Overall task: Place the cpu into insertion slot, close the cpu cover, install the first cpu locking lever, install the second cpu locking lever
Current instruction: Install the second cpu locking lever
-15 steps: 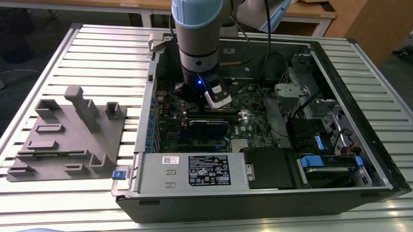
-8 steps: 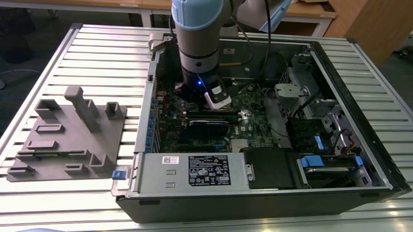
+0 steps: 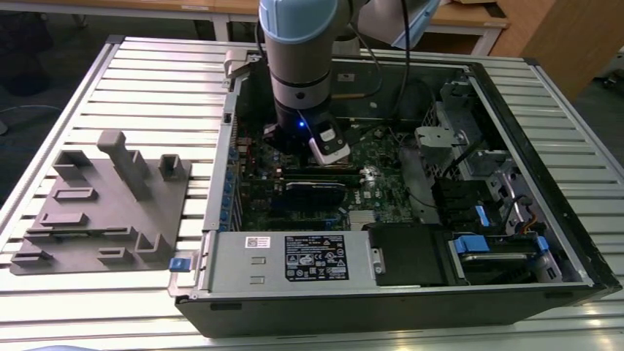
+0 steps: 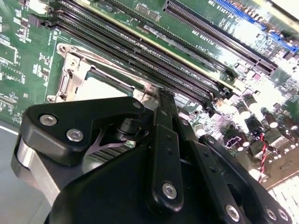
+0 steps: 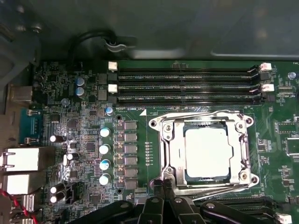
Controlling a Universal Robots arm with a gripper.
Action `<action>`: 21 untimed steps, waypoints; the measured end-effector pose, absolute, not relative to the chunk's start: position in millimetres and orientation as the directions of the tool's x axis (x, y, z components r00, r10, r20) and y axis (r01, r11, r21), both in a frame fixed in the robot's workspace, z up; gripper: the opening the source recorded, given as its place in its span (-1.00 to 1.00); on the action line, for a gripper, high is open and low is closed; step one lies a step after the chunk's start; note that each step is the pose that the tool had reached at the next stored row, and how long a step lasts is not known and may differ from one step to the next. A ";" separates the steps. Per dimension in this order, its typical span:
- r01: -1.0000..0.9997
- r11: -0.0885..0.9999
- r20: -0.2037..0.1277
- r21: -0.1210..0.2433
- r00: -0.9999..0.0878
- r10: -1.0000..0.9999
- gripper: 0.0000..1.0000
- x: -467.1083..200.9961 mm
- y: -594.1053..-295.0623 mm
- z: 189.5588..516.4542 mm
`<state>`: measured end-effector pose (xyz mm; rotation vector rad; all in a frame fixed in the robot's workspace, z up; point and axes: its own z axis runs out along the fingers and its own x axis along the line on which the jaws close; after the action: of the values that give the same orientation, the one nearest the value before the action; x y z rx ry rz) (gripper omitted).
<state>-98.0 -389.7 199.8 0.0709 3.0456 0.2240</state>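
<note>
The chip (image 5: 208,151) lies seated in the socket (image 5: 164,154) with the metal frame (image 5: 204,122) lowered around it. The gripper (image 5: 164,185), fingers drawn nearly together and holding nothing, hovers at the socket's edge; a misaligned push could probably slip off a lever wire.

— What surrounds the bench?
— A pale slatted metal table (image 3: 146,80); beyond it, wooden desks (image 3: 478,22) and a wood cabinet (image 3: 560,36) on dark flooring (image 3: 39,66).
</note>
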 end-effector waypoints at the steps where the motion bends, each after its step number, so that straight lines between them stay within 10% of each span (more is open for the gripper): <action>1: 0.040 0.988 -0.083 0.148 -0.995 0.053 -0.79 -98.0 -389.6 201.7; 21: 0.040 0.988 -0.083 0.148 -0.995 0.053 -0.79 -97.7 -397.4 219.2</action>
<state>-97.7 -397.4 219.2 0.0709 3.0457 0.2239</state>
